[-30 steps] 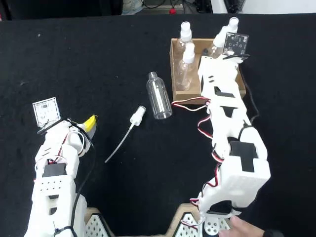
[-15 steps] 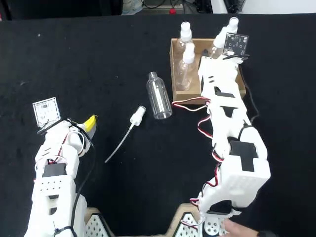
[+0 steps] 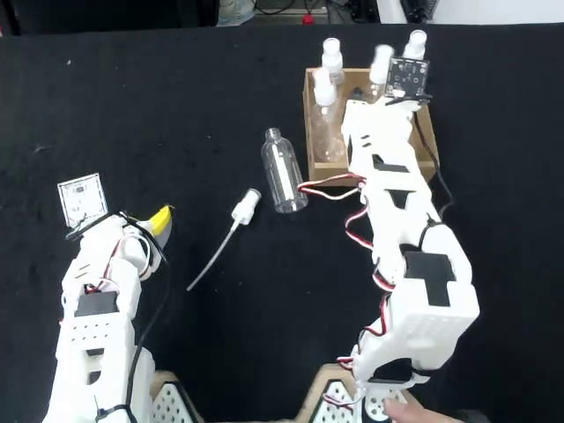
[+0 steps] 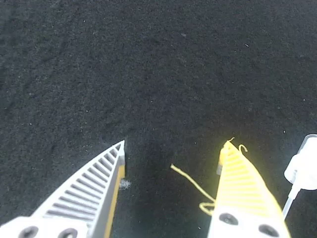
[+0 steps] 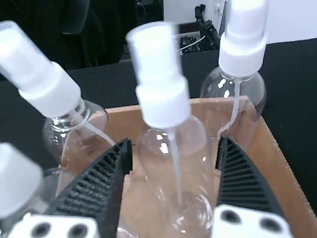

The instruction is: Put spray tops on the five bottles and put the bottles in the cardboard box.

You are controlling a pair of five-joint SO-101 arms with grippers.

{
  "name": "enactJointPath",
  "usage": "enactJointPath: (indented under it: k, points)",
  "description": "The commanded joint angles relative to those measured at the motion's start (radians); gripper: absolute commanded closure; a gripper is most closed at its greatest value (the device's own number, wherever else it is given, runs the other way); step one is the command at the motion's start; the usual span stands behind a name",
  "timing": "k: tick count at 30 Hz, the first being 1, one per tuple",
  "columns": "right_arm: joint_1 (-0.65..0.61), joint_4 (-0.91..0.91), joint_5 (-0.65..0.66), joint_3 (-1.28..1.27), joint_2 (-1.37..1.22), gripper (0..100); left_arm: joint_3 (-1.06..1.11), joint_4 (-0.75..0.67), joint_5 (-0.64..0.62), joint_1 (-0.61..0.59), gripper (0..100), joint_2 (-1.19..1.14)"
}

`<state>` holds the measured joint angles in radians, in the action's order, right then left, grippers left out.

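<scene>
Straddles a capped bottle (image 5: pixel 171 124) inside the box (image 5: pixel 282 163) with the right gripper (image 5: pixel 173 144) spread, not clamping. Holds the left gripper (image 4: pixel 173 146) spread over cloth (image 4: pixel 148 59), near the top (image 4: pixel 302 168). Risks snagging a neighbouring cap (image 5: pixel 242 39) on withdrawal, toppling bottles. Leaves a bare bottle (image 3: pixel 283 170) beside the box. Black cloth; cables (image 5: pixel 190 43) behind.

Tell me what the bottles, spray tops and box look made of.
The lying bottle: probably clear glossy plastic, see-through with highlights; glass is not excluded. The loose spray top: opaque white plastic, with a thin pale dip tube. The cardboard box: matte brown cardboard, with plain flat walls.
</scene>
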<state>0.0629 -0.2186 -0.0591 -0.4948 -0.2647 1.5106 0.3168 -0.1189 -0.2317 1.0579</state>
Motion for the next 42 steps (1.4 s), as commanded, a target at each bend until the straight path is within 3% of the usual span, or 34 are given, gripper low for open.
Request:
enactJointPath:
  k: [1, 22, 27, 30, 38, 42]
  points:
    - [-0.011, -0.017, -0.006, 0.041, 0.015, 75.1, -0.008, -0.025, 0.0, 0.016, 71, 0.012]
    - [-0.002, -0.017, -0.006, 0.025, 0.03, 75.1, -0.008, -0.025, 0.0, 0.016, 71, 0.012]
    - [0.02, 0.021, -0.006, -0.022, 0.147, 75.1, -0.008, -0.025, 0.0, 0.016, 71, 0.012]
    - [0.028, 0.161, -0.006, -0.028, 0.246, 75.1, -0.008, -0.025, 0.0, 0.016, 71, 0.012]
    - [0.051, 0.792, -0.006, 0.245, 0.331, 75.1, -0.008, -0.025, 0.0, 0.016, 71, 0.012]
    - [0.103, 0.928, -0.006, 0.352, 0.332, 75.1, -0.008, -0.025, 0.0, 0.016, 71, 0.012]
